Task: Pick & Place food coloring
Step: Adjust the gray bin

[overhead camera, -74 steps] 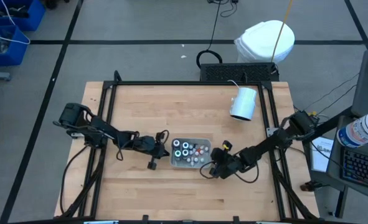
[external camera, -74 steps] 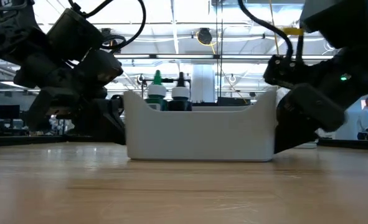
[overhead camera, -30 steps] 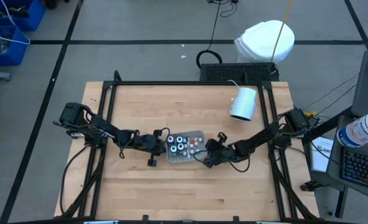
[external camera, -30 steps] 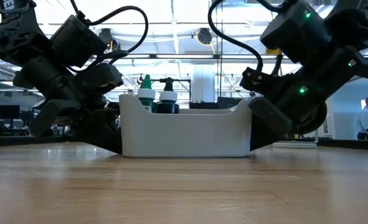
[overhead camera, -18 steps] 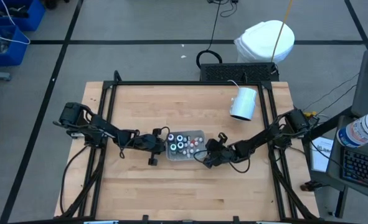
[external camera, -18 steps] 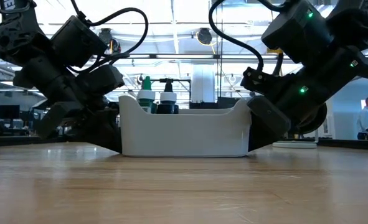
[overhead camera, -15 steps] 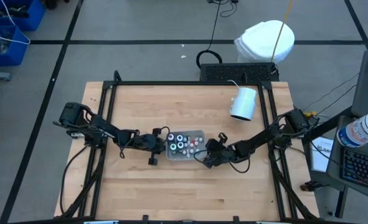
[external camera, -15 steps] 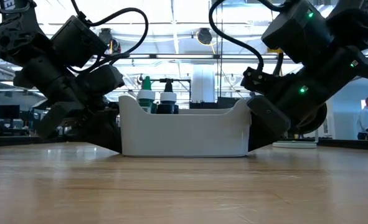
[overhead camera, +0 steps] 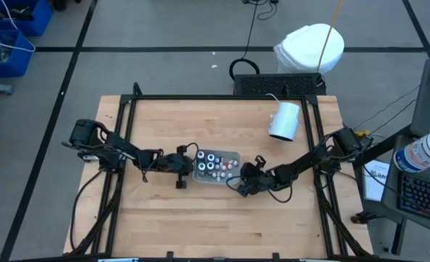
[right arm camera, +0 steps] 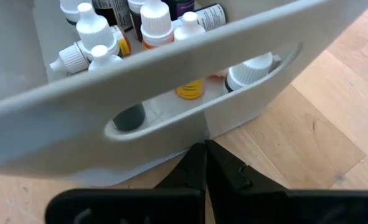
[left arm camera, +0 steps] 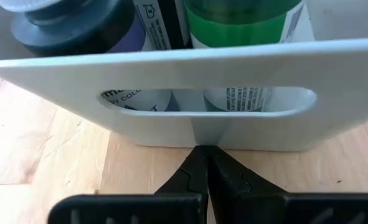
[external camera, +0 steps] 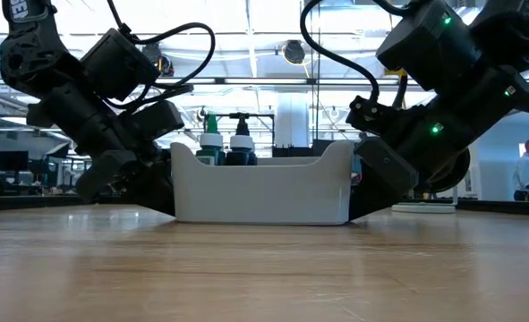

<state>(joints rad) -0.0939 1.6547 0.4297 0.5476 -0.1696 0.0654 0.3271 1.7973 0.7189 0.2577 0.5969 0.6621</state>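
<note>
The wooden table [overhead camera: 222, 225] carries a white cylinder [overhead camera: 284, 121] lying on its side near the far right corner. Near the table's middle sits a small grey tray [overhead camera: 216, 180] with a handle slot in each end wall. The food coloring [overhead camera: 210, 164] stands inside it: dark bottles with white-ringed tops towards the left end, and smaller white-capped droppers [right arm camera: 155, 18] towards the right end. The left gripper [overhead camera: 186, 161] has its fingers clenched together, tips touching the tray's left end wall. The right gripper [overhead camera: 238, 177] presses its shut fingers against the right end wall.
</note>
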